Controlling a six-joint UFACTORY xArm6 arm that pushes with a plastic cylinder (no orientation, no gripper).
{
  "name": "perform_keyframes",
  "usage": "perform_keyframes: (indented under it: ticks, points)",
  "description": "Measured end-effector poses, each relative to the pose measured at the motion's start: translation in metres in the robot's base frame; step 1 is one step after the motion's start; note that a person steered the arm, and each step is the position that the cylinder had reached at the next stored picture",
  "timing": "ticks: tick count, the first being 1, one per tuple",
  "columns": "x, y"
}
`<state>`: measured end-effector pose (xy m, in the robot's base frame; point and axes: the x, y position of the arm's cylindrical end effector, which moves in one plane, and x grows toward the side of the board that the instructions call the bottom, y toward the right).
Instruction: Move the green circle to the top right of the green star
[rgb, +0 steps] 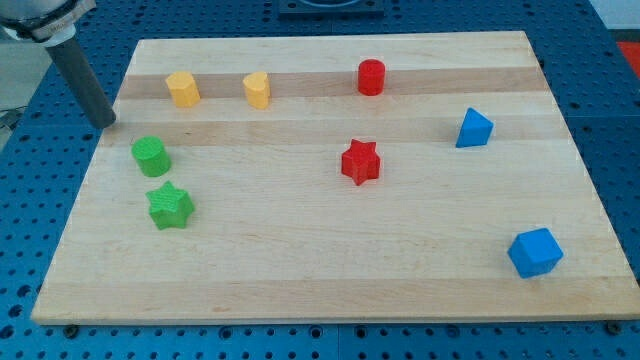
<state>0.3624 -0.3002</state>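
The green circle (151, 156) sits on the wooden board (330, 270) near the view's left edge. The green star (170, 206) lies just below it and slightly to the right, with a small gap between them. My tip (107, 123) is at the board's left edge, above and to the left of the green circle, apart from it. The dark rod rises from the tip to the view's top left corner.
A yellow hexagon (183, 88) and a yellow heart-like block (257, 89) sit near the top left. A red cylinder (371, 77) is at top centre, a red star (360, 161) in the middle. A blue triangle (474, 128) and a blue cube (535, 252) are on the right.
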Motion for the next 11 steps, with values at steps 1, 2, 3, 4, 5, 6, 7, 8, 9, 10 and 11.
perform_keyframes:
  ticks: [1, 2, 3, 4, 5, 6, 7, 8, 9, 10, 11]
  points:
    - [0.030, 0.034]
    - [0.028, 0.034]
    - [0.024, 0.034]
    - [0.024, 0.034]
    - [0.027, 0.037]
    - [0.064, 0.069]
    - [0.082, 0.080]
    - [0.102, 0.093]
    - [0.094, 0.095]
    - [0.033, 0.158]
    - [0.001, 0.195]
